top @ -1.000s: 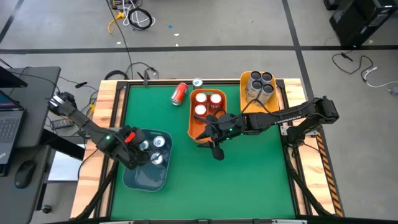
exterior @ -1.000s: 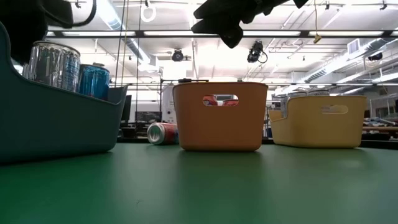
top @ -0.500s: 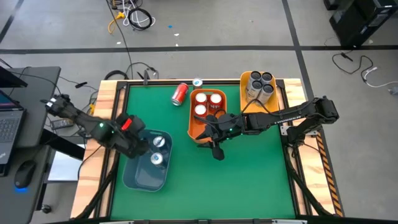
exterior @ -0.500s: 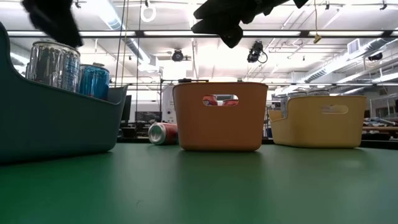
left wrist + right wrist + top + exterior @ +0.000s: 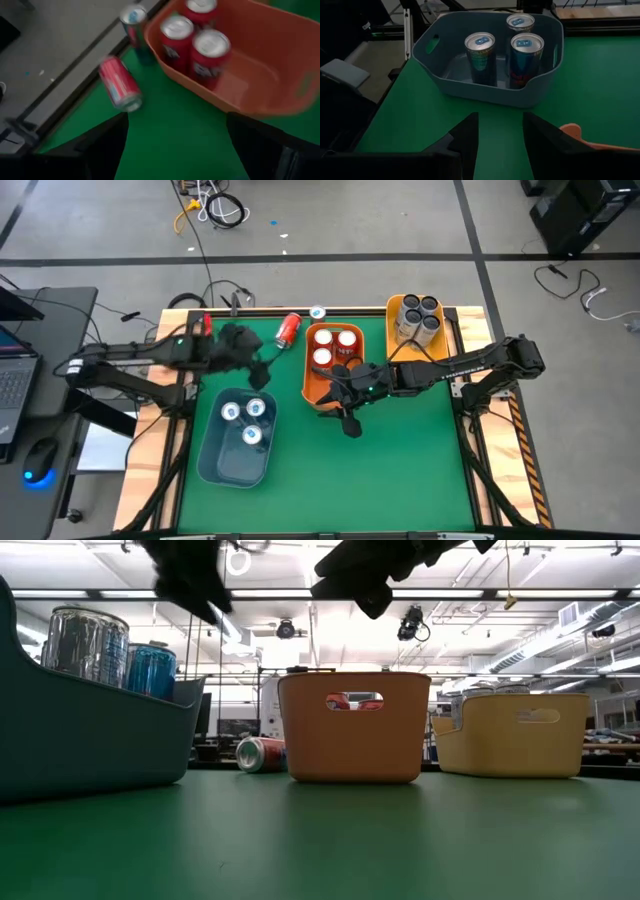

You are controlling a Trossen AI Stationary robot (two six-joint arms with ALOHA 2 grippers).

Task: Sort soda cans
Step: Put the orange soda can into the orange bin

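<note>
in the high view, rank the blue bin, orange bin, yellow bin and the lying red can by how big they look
1. Blue plastic bin, largest.
2. Orange plastic bin.
3. Yellow plastic bin, though its lower part is hidden by the right arm, so its place below the orange one is unsure.
4. Red metal soda can lying on its side, clearly smallest.

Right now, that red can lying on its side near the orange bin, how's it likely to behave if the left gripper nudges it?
The red can lies on its side on the green mat, so a sideways nudge would probably roll it. Its smooth, round metal wall looks slippery for the left gripper. It sits close to the table's back edge, so it might roll off.
</note>
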